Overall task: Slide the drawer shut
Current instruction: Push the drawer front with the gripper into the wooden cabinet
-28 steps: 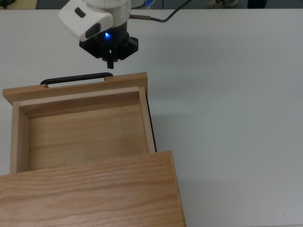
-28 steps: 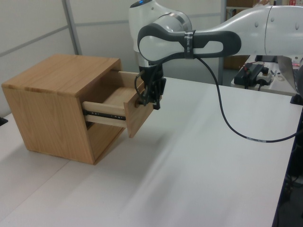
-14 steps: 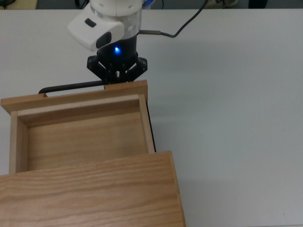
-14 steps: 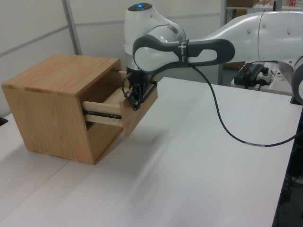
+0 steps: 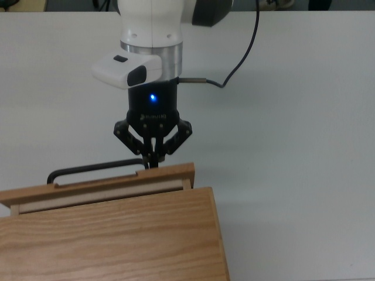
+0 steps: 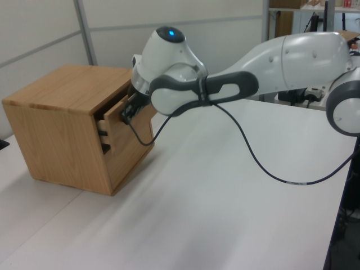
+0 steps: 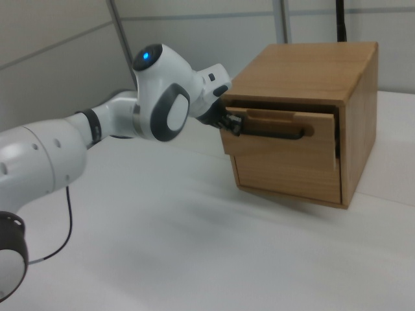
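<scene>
Broad pale grey worktop (image 5: 304,117), matte and plain. Resting directly on it, one light wooden cabinet (image 6: 62,129), near the left view's left edge, at the top view's lower left (image 5: 111,240), towards the right view's right (image 7: 305,97).

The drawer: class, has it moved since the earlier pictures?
Yes. The drawer has slid most of the way into the cabinet; in the top view only a thin strip shows beyond the cabinet's top edge.
</scene>
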Controlling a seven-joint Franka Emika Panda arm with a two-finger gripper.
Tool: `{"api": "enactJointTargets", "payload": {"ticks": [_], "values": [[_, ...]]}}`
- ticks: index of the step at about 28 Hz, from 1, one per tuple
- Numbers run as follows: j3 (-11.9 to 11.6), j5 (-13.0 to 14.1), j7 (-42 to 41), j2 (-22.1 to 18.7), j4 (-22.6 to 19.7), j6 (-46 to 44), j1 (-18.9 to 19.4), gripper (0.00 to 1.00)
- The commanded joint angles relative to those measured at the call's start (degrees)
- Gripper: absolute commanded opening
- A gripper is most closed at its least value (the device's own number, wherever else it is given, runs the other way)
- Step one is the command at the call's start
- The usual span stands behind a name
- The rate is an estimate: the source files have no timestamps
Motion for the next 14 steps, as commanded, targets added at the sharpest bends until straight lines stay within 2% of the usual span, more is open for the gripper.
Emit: {"api": "enactJointTargets", "payload": {"ticks": [1,6,14], "values": [[-0.7,-0.2,1.0,2.0,0.2,12.2,0.1,0.0],[-0.8,-0.2,1.0,2.9,-0.8,18.8,0.0,0.0],[-0.9,-0.1,0.8,2.6,-0.8,18.3,-0.2,0.0]]}}
